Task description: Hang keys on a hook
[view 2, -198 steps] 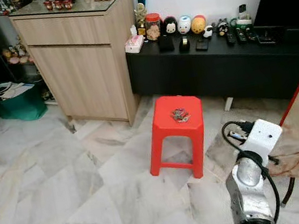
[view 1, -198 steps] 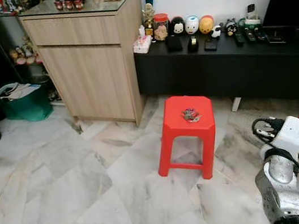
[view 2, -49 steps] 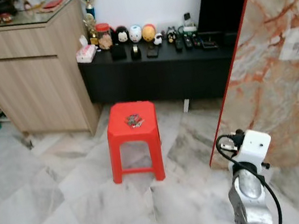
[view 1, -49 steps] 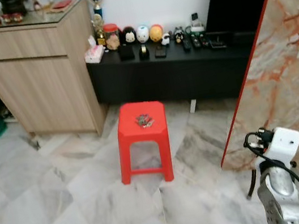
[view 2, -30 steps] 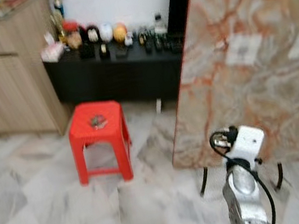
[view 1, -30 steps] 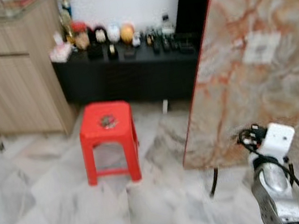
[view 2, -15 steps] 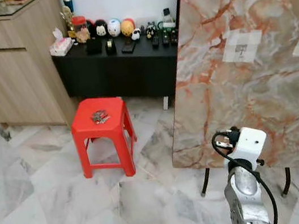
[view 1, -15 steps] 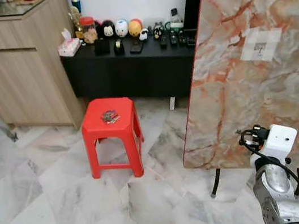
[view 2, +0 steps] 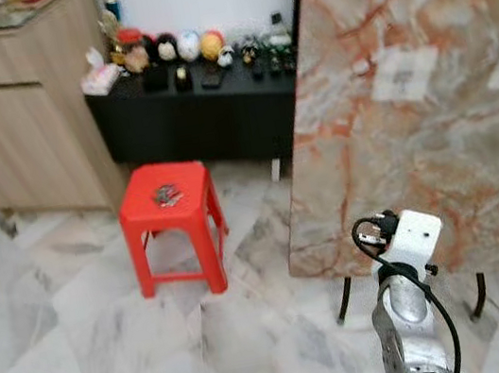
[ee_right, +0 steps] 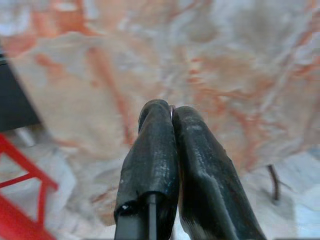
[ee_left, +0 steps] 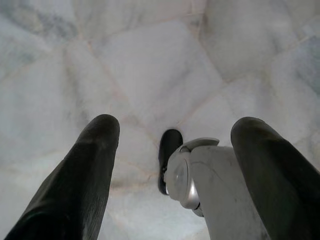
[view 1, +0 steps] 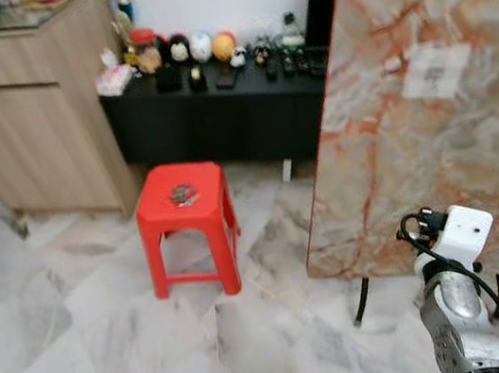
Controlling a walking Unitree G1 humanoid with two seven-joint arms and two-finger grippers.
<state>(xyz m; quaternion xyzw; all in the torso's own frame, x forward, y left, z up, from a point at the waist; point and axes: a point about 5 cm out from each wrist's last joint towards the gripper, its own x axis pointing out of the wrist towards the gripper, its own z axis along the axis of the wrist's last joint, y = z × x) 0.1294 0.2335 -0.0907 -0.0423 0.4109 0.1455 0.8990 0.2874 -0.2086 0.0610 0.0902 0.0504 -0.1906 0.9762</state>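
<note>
Home living room — sideboard [view 1: 217, 106], knick-knacks [view 1: 197, 47]

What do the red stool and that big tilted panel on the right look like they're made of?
The stool, with the keys on it, looks like moulded plastic: uniform glossy red, one-piece legs. The panel looks like a marble-patterned tabletop, possibly laminate, red-edged, on thin dark legs.

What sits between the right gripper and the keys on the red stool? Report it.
Nothing visible blocks the way: open marble floor lies between the shut right gripper and the bunch of keys on the red plastic stool. The tilted marble-patterned tabletop stands beside that path.
</note>
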